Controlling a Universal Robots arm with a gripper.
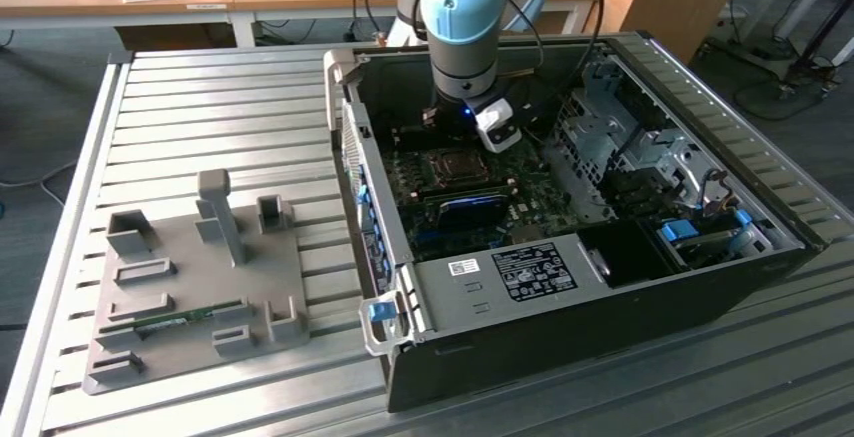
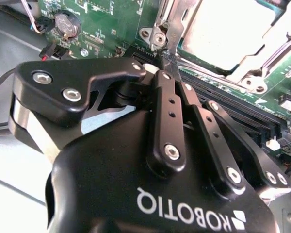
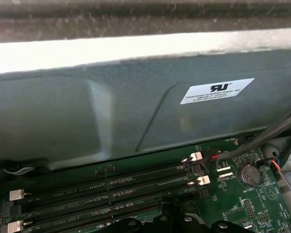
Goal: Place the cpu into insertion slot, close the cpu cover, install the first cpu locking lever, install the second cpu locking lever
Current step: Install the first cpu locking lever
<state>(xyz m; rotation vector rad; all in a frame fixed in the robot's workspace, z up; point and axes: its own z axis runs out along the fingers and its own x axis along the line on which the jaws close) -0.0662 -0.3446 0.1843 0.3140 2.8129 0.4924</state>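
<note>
In the second wrist view the cpu (image 2: 228,31) lies flat in its socket on the green motherboard, silvery top up. The cpu cover (image 2: 256,72) lies down around it, its metal frame bordering the chip. A thin metal locking lever (image 2: 172,26) runs along the socket's edge to my gripper (image 2: 166,56). The black fingers (image 2: 167,97) are shut, tips together and touching the lever's end. In the exterior view the gripper (image 1: 454,137) hangs inside the open computer case, just above the socket (image 1: 457,169).
The open computer case (image 1: 534,287) lies on a slatted metal table (image 1: 200,107), beside a grey fixture plate (image 1: 200,277). Memory slots (image 3: 111,187), a coin battery (image 3: 247,174) and cables (image 3: 276,133) sit near the socket. The case wall (image 3: 111,116) rises close behind.
</note>
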